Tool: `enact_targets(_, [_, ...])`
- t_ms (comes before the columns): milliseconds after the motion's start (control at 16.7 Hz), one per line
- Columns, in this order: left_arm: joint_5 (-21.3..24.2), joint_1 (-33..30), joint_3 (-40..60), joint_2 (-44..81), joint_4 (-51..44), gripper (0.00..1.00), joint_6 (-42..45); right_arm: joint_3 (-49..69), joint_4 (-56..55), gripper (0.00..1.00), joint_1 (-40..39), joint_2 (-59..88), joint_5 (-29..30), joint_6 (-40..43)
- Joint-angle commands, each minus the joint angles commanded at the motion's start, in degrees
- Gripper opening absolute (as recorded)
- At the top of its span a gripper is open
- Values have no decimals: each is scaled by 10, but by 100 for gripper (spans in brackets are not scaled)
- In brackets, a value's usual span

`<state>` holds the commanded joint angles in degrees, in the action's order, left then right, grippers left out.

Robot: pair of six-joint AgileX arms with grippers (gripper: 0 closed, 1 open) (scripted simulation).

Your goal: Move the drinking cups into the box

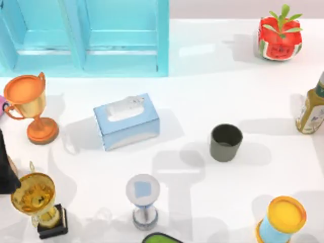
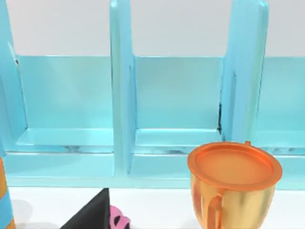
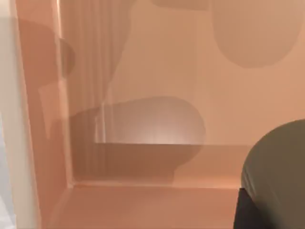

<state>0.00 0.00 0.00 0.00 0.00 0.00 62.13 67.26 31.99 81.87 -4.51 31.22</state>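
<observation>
One drinking cup (image 1: 226,142), dark grey-green and handleless, stands upright on the white table right of centre, with nothing near it. In the right wrist view a second drinking cup (image 3: 279,176) shows close up, inside the box (image 3: 143,119), whose inner walls and floor are salmon pink. A black part (image 3: 243,212) sits against that cup's lower side. My right wrist camera looks straight into the box. My left arm (image 1: 5,167) is parked at the table's left edge, between the two trophies.
A blue tissue box (image 1: 126,121) lies left of centre. An orange trophy (image 1: 30,104) and a gold trophy (image 1: 38,202) stand at the left. A light blue shelf (image 1: 86,35) spans the back left. An hourglass (image 1: 143,200), a yellow-lidded can (image 1: 281,220), a bottle (image 1: 313,109) and a watermelon planter (image 1: 278,35) also stand around.
</observation>
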Motion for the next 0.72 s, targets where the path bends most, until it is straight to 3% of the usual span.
enact_targets(420, [0, 0, 0, 0, 0, 100, 0, -38, -40, 0, 3, 7, 0, 3])
enact_targets(720, [0, 0, 0, 0, 0, 100, 0, -38, -40, 38, 3, 7, 0, 3])
